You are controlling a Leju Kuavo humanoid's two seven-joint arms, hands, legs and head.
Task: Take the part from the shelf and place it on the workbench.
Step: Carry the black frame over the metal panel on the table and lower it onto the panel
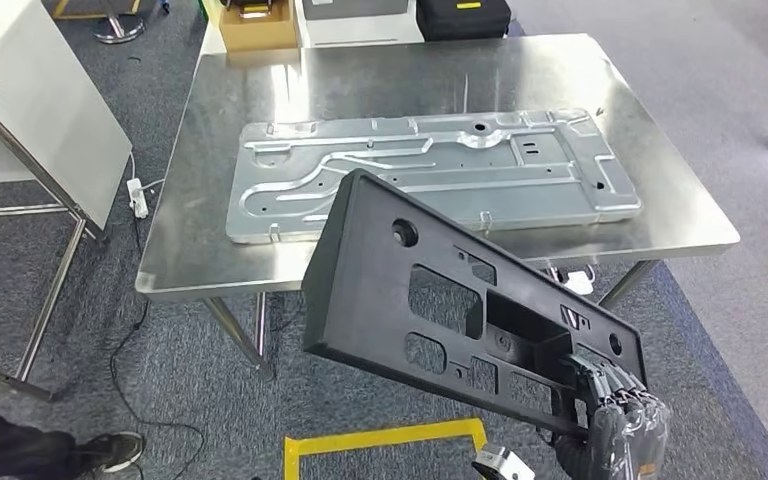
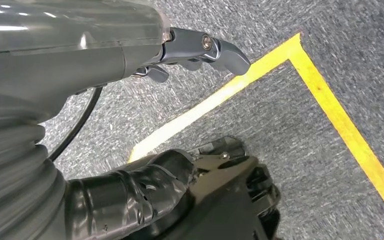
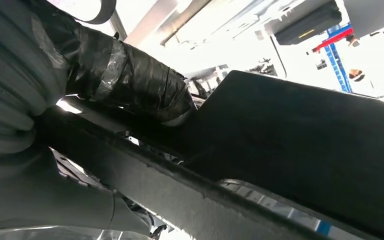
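- Black part (image 1: pixel 430 300): a long, flat plastic panel with rectangular cut-outs and a round hole, held tilted in the air in front of the workbench's near edge. In the head view its upper end lies toward 11 o'clock, overlapping the bench edge, and its lower end toward 5 o'clock.
- Right hand (image 1: pixel 615 405): at 5 o'clock in the head view, grasping the lower end of the part, with dark fingers wrapped over its edge. In the right wrist view the tape-wrapped thumb (image 3: pixel 130 80) presses on the part's dark back (image 3: pixel 305 150).
- Left hand (image 2: pixel 200 52): hangs above the floor and carries nothing. Its grey fingers are slightly bent and lie close together; it counts as released.
- Workbench (image 1: pixel 290 80): a steel-topped table filling the centre and 12 o'clock zone of the head view.
- Metal panel (image 1: pixel 430 175): a large pressed grey sheet lying flat on the workbench, just beyond the upper end of the part.
- Yellow tape (image 1: pixel 380 438): a floor marking on grey carpet at 6 o'clock; also seen in the left wrist view (image 2: pixel 340 120).
- White table (image 1: pixel 30 110): at 10 o'clock, with a power strip (image 1: pixel 139 197) on the floor beside it.
- Person's shoe (image 1: pixel 110 450): at 8 o'clock, on the carpet.
- Cardboard box (image 1: pixel 258 25) and black case (image 1: pixel 460 17): at 12 o'clock, beyond the workbench.
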